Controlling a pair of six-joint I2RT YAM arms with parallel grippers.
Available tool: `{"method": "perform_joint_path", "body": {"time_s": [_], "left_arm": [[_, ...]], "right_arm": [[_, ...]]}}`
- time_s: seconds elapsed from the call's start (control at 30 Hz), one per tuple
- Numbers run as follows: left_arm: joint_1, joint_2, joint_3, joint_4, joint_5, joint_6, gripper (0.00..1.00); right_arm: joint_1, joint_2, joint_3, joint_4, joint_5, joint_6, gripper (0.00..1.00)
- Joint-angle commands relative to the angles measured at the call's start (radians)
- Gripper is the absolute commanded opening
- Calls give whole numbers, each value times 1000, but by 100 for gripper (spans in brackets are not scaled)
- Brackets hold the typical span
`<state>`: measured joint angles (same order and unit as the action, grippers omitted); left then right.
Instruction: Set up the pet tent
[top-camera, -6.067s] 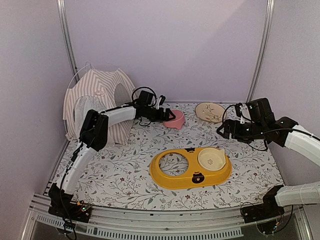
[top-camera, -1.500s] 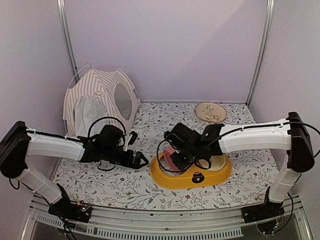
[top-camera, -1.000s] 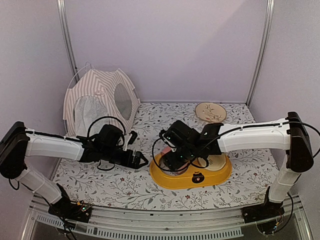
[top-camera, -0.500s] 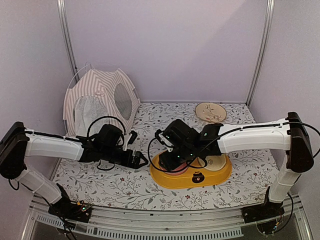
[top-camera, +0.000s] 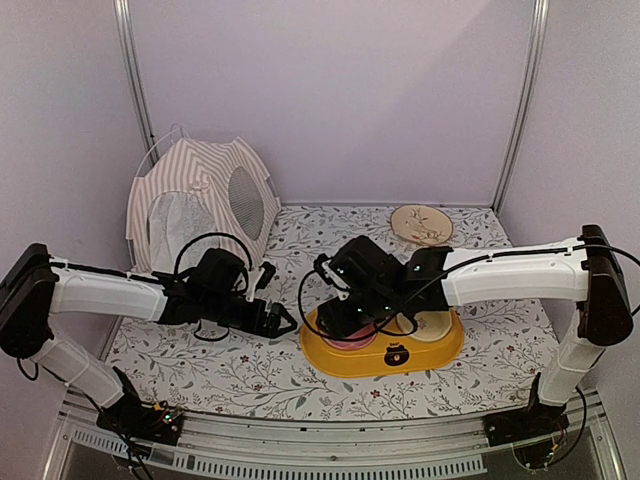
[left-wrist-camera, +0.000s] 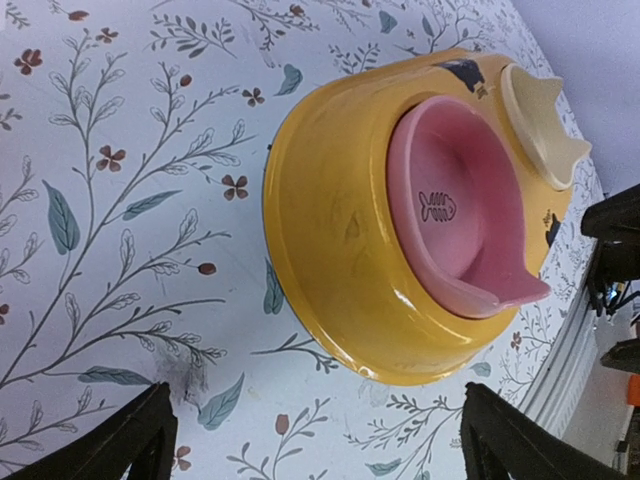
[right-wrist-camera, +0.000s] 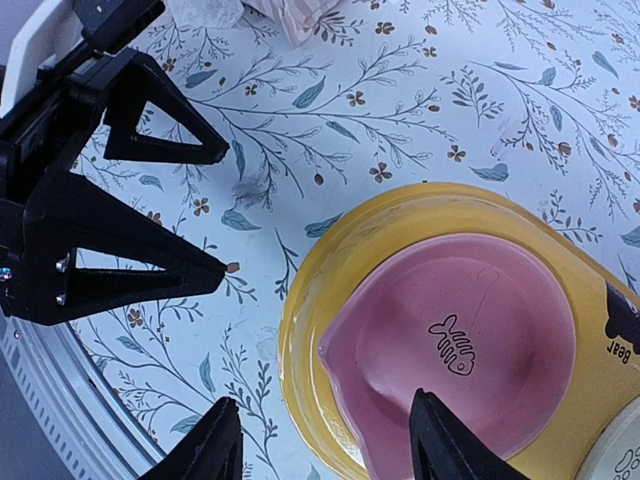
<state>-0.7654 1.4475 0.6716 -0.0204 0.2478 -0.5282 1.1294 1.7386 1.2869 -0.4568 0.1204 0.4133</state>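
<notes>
From above, finds the pet tent (top-camera: 200, 205) standing pitched at the back left corner of the table (top-camera: 240, 375), well apart from both arms, with the left hand (top-camera: 283, 318) spread wide and empty just beside the yellow feeder (top-camera: 390, 360) and the right hand (top-camera: 340, 318) poised over the pink bowl (top-camera: 352, 341) seated in it, seemingly busy with dishes rather than tent; also a cream bowl (top-camera: 432, 325) alongside and a round plate (top-camera: 421, 223) at the back. Through the left wrist, sees splayed fingertips (left-wrist-camera: 120, 450) over the table and the yellow feeder with its bowls, nothing held. Through the right wrist, shows fingers (right-wrist-camera: 205, 450) apart above the pink bowl, gripping nothing, the left hand crowding in at left.
</notes>
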Motion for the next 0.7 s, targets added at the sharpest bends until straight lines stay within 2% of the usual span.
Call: {"method": "perform_joint_path", "body": {"time_s": [0.0,0.13,0.37,0.47,0.67], "left_arm": [[4,-4,-6,9,16,4,99],[2,1,-4,12,21,2,99],[-5,14,2,17,27,2,99],[-9,21,1,22,28,1,99],[-16,35,9,29,28,-2,99]], "right_arm": [[-20,-70,-38,31,4,35,61],[-43,-114,-69,33,-2,61,67],[-61,-214,-203,3,1,111,92],[-61,-258,-254,-29,5,141,99],[-12,-304,-317,-115,7,211,99]]}}
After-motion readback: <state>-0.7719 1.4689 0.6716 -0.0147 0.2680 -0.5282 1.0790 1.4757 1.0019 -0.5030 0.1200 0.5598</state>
